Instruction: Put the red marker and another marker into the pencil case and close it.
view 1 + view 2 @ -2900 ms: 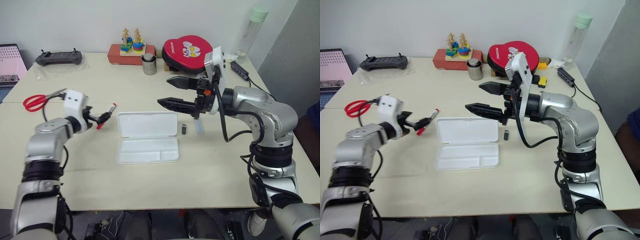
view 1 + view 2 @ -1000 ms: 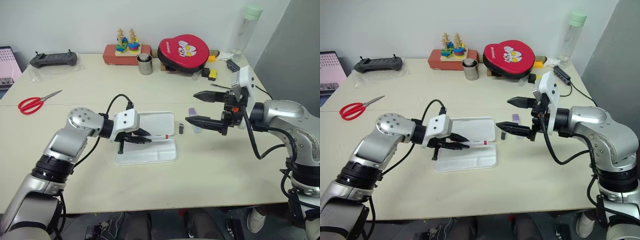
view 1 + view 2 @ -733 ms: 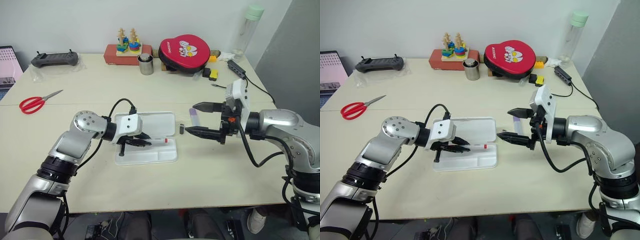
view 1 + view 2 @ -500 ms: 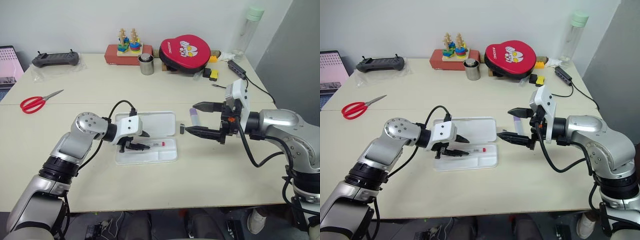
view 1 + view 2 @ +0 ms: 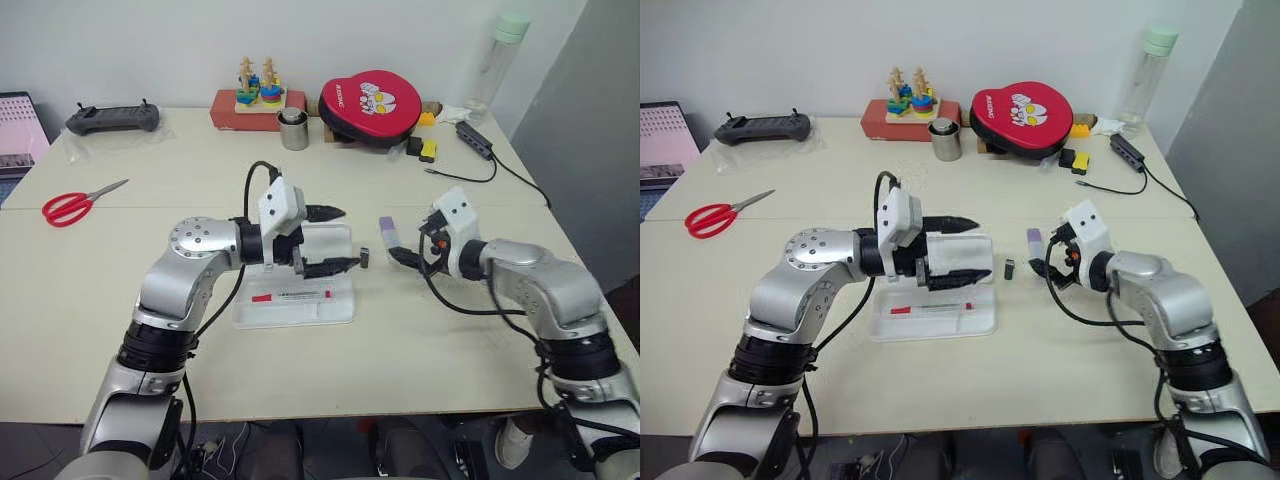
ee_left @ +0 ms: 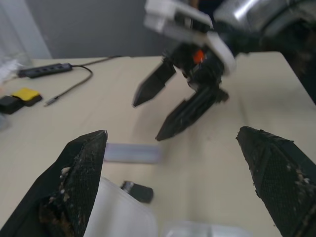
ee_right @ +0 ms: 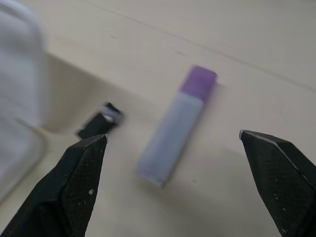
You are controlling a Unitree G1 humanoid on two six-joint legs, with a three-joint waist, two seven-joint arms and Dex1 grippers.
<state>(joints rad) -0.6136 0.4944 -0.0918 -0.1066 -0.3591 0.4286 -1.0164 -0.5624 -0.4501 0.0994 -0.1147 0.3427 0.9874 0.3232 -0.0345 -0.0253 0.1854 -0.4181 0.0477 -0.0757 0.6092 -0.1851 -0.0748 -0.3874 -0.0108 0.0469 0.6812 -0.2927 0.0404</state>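
A: Landmark was the pencil case (image 5: 296, 280), lid open on the counter (image 5: 120, 300). Left to right?

B: Scissors (image 5: 72, 204) lay well left of the case, not task. Red marker (image 5: 293, 296) lay inside the case's front tray, loose. Left pincer (image 5: 332, 240) hung above the case's lid, near its right end, fingers wide apart, nothing in them.

A: So step one looked done?

B: Judged yes, red one was in. Step in hand was the second marker. A tiny black piece (image 5: 365, 258) sat just right of the case. The lavender marker (image 7: 176, 123) lay flat on the counter a bit further right of the case, purple end pointing away from the robot.

A: Right pincer?

B: Right pincer (image 5: 1050, 268) sat right of the case, just beside the lavender marker, fingers spread, empty. In the right wrist view the marker lay between the two fingers but ahead of them, not touched.

A: Next?

B: Probably push forward and down so the fingers straddle the barrel, close, lift, carry left to the case, then shut the lid.
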